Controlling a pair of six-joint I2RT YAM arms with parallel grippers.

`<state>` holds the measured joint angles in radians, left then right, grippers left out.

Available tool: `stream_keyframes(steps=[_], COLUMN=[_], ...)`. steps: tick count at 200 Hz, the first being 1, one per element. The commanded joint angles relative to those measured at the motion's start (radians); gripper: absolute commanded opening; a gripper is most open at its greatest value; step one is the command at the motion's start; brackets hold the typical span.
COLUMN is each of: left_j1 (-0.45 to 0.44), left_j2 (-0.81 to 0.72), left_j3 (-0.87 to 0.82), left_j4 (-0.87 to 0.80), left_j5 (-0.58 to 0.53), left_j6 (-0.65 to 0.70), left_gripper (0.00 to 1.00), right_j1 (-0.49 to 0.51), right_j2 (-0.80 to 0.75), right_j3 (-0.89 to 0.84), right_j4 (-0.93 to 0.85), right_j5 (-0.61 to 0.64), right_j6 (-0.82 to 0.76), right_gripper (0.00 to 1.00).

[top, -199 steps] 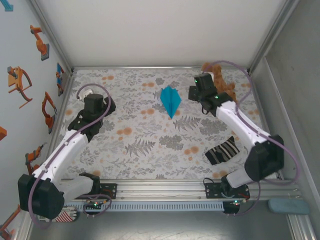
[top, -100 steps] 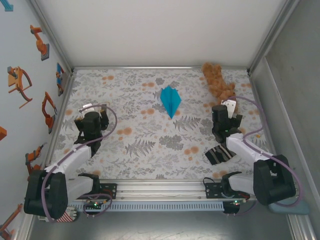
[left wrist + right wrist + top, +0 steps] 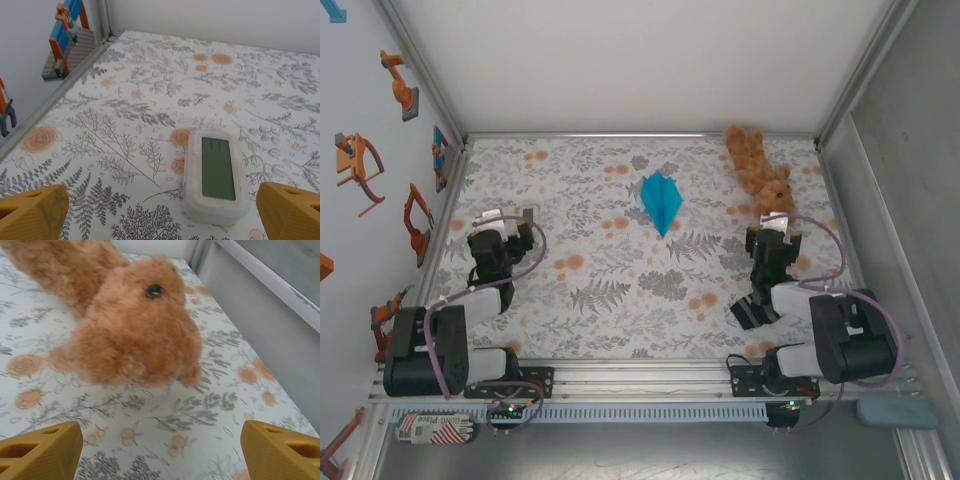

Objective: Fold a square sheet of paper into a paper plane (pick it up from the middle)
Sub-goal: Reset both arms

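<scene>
Parking the arms looks like the step in hand: the paper plane (image 3: 661,200) lies as a finished pointed dart on the table (image 3: 620,290), toward the far edge, midway between the side edges and well apart from both arms. The left gripper (image 3: 508,220) by the left edge and the right gripper (image 3: 776,230) by the right edge both stand wide open and empty, so settle them like that. Right must avoid the teddy bear (image 3: 130,330) in the far right corner and the striped cloth (image 3: 750,312) beside its forearm; left must clear the white display unit (image 3: 214,175) just ahead.
</scene>
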<state>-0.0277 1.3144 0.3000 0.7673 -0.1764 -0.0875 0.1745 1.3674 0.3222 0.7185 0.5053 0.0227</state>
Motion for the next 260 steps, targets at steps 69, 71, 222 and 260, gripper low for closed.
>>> stream_keyframes(steps=[69,71,222,260], left_j1=[0.036,0.035,0.002,0.007], left_j2=[0.220,0.224,0.225,0.227], left_j3=[0.079,0.081,0.113,0.116], left_j4=[0.115,0.117,0.059,0.052], left_j5=[0.170,0.171,0.095,0.103], left_j6=[0.025,0.025,0.047,0.045], left_gripper=[0.96,0.96,0.96,0.96], right_j1=[-0.168,-0.168,-0.175,-0.176], right_j2=[0.175,0.179,0.175,0.174], right_j3=[-0.043,-0.042,0.048,0.048], right_j4=[0.352,0.357,0.185,0.185], right_j5=[-0.330,-0.329,-0.277,-0.278], right_j6=[0.040,0.039,0.075,0.075], right_gripper=[0.81,0.81,0.99,0.99])
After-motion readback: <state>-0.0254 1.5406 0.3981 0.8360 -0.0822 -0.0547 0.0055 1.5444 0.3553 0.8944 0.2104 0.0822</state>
